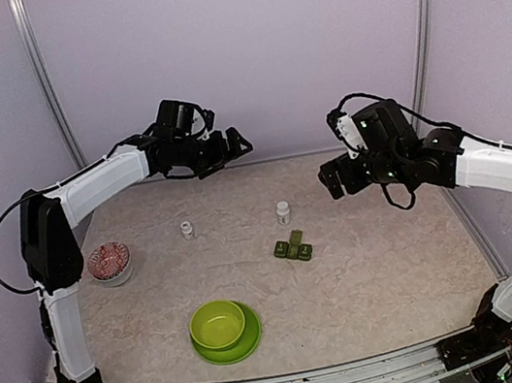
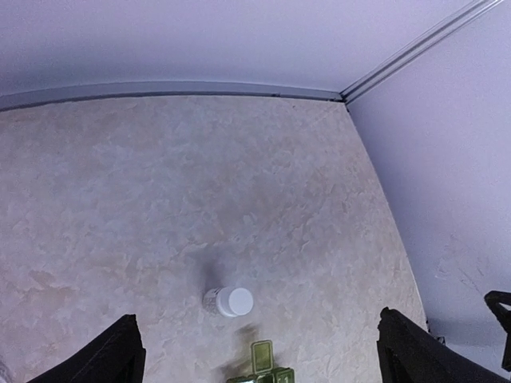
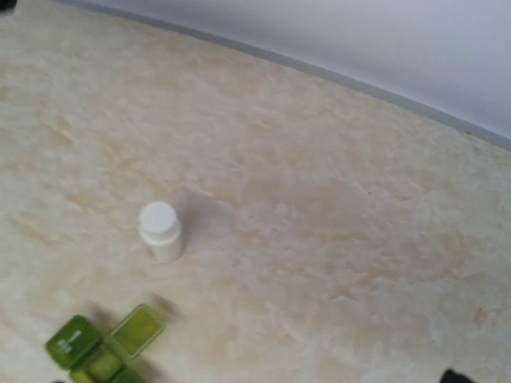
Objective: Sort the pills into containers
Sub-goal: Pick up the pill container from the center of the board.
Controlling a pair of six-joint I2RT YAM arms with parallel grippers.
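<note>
At upper left of the top view, my left pincer (image 1: 236, 144) hung spread and empty above the table (image 1: 395, 257). Just right of centre lay the pill box (image 1: 292, 247), one lid open, near a white bottle (image 1: 283, 211). Farther right, my right pincer (image 1: 331, 179) hung spread too.

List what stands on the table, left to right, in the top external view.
In order: red patterned bowl, lime-green bowl, pill box. Left out: left white bottle, in line with the lime-green bowl; right white bottle, with the pill box.
</note>
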